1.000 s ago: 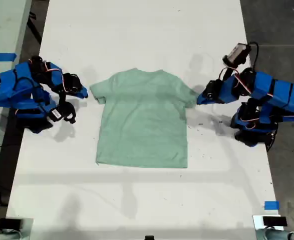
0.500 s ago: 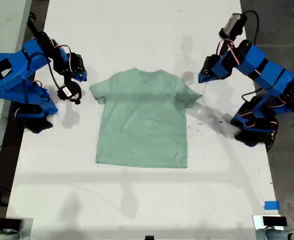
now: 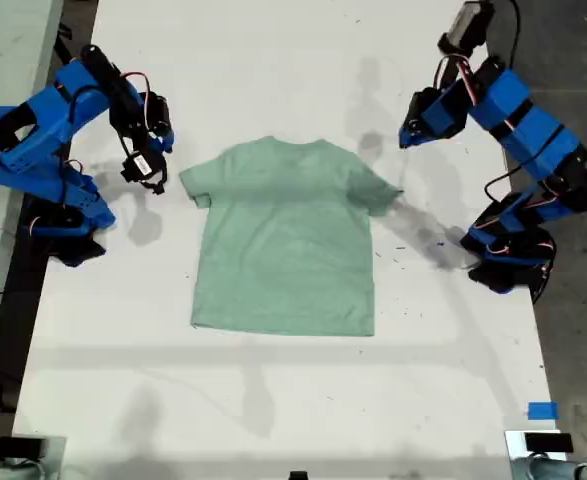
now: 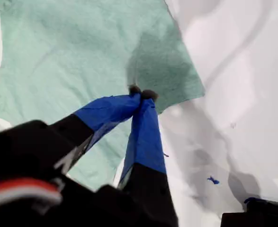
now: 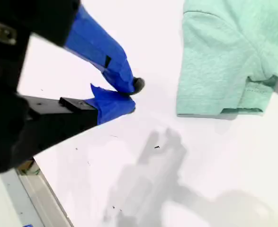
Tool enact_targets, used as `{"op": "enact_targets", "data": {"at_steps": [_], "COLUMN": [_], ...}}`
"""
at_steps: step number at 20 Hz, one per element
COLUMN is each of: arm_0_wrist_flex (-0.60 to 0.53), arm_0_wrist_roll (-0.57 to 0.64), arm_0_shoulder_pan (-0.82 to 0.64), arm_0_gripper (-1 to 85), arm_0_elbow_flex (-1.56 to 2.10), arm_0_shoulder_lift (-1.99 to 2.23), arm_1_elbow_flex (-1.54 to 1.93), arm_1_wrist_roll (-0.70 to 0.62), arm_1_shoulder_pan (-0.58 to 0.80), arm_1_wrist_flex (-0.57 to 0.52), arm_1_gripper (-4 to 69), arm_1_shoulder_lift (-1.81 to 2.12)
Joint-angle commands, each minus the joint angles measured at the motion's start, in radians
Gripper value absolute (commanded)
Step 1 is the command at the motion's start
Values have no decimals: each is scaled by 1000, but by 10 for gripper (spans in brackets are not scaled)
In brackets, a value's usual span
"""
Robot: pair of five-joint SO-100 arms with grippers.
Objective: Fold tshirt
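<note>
The tshirt (image 3: 285,238) lies flat and unfolded at the centre of the white counter (image 3: 273,400) in the exterior view, collar toward the top of the frame, hem toward the bottom. My first gripper (image 4: 142,92) is on the arm at the exterior view's right (image 3: 406,137); that arm is raised, reaching from its base at the right edge up and inward, with the gripper held above the counter near the sleeve (image 3: 380,187) on that side, not touching it. Its jaws are clenched tip to tip, grasping nothing. My second gripper (image 5: 133,97) is on the arm at the exterior view's left (image 3: 163,142); this arm is also lifted and bent, the gripper hanging near the opposite sleeve (image 3: 197,183), apart from the cloth. Its jaws are closed or nearly so, tips close together, and empty. Compared with half a second ago, both grippers stand slightly higher in the exterior view, toward the top of the frame, and the tshirt has not moved.
</note>
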Motion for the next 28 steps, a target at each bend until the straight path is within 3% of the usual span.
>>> {"op": "enact_targets", "data": {"at_steps": [1,4,14,20,21,24,28], "arm_0_wrist_flex": [8,-8,-17,-21,-21,-17,-15], "arm_0_wrist_roll": [8,8,8,3,2,2,-2], "arm_0_shoulder_pan": [-11,-5,8,18,21,21,26], "arm_0_gripper": [0,0,0,0,0,0,0], "arm_0_elbow_flex": [-58,-58,-58,-63,-66,-69,-71], "arm_0_shoulder_lift": [-3,-20,-32,-48,-51,-51,-51], "arm_1_elbow_flex": [28,140,572,612,607,589,581], "arm_1_wrist_roll": [-14,-14,-49,-67,-71,-80,-97], "arm_1_shoulder_pan": [15,15,9,11,11,11,14], "arm_1_wrist_flex": [-3,-57,-445,-607,-632,-640,-632], "arm_1_gripper": [219,289,282,277,247,36,3], "arm_1_shoulder_lift": [2,2,-38,-232,-272,-293,-295]}}
